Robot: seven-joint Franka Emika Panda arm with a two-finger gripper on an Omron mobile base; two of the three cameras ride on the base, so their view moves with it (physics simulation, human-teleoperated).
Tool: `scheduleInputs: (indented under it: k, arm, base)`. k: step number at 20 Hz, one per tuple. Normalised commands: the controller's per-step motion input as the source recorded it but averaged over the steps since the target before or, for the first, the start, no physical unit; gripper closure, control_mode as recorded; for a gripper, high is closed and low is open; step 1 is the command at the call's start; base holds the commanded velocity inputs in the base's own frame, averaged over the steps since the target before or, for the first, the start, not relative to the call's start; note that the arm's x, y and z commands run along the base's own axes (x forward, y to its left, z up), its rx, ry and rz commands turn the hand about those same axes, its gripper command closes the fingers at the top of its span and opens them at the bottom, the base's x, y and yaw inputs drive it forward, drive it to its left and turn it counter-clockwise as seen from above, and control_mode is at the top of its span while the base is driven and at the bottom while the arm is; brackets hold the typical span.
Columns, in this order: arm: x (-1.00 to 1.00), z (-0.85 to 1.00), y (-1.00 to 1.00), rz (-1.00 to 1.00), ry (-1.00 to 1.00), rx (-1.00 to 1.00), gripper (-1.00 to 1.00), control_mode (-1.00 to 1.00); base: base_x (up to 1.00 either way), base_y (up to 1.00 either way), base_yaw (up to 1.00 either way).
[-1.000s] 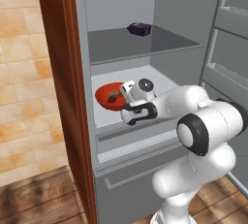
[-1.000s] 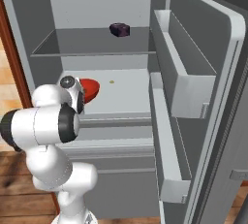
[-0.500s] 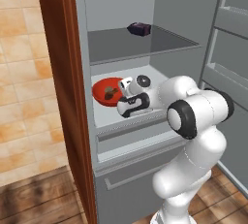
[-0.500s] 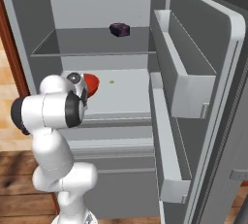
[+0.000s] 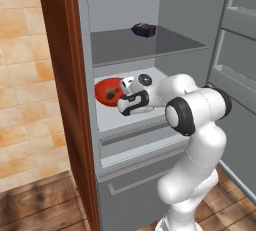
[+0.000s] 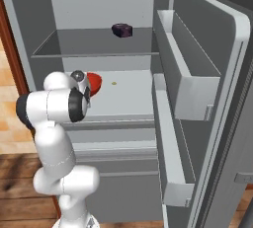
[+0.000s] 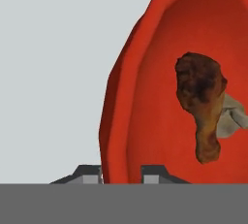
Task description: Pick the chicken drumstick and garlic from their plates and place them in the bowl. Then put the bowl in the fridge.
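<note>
Down at the gripper (image 7: pixel 121 173), the two dark fingertips (image 7: pixel 89 174) sit close together, pinched on the rim of the bowl (image 7: pixel 160 102), one tip outside the red wall and one inside it. The grip is narrow and it has the bowl's edge between the jaws. From the left base view the hand (image 5: pixel 131 102) reaches into the fridge (image 5: pixel 165 40) and meets the bowl (image 5: pixel 106 91) at its near right edge, with the bowl resting on the bottom shelf (image 5: pixel 125 117) toward the left wall.

Inside the bowl, the chicken drumstick (image 7: pixel 201 102) lies with its thick dark end up in the hand view and its thin bone end pointing down. Just beside it, touching its lower side, a pale grey lump peeks out: the garlic (image 7: pixel 231 119).

From the right base view, the bowl (image 6: pixel 94 83) shows as a red curve behind the hand. A tiny yellowish speck (image 6: pixel 114 83) lies on the same shelf, apart from the bowl. Up on the shelf above sits a small dark purple block (image 5: pixel 143 29). The fridge door (image 6: pixel 207 103) stands wide open on the right, its racks facing in.
</note>
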Motion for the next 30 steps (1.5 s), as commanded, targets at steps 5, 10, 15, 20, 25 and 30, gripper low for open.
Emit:
scheduleInputs:
  k: [5,10,15,20,25,30]
  arm:
    - [-0.02,0.07,0.06,0.0,-0.04,0.06,-1.0,-1.0]
    - [-0.16,0.17,0.01,0.0,-0.09,0.12,-1.0,-1.0]
    - [-0.25,0.23,-0.1,-0.02,-0.03,0.03,-1.0,-1.0]
    - [-0.29,0.34,-0.09,0.0,0.0,0.0,-1.0,-1.0]
    - [-0.44,0.41,0.0,0.0,0.0,-0.02,-1.0,-1.0]
    - [-0.54,0.41,-0.01,0.0,0.01,-0.05,-1.0,-1.0]
  base:
    - [0.0,0.0,0.0]
    - [0.0,0.0,0.0]
    - [0.0,0.0,0.0]
    - [0.0,0.0,0.0]
    - [0.0,0.0,0.0]
    - [0.0,0.0,0.0]
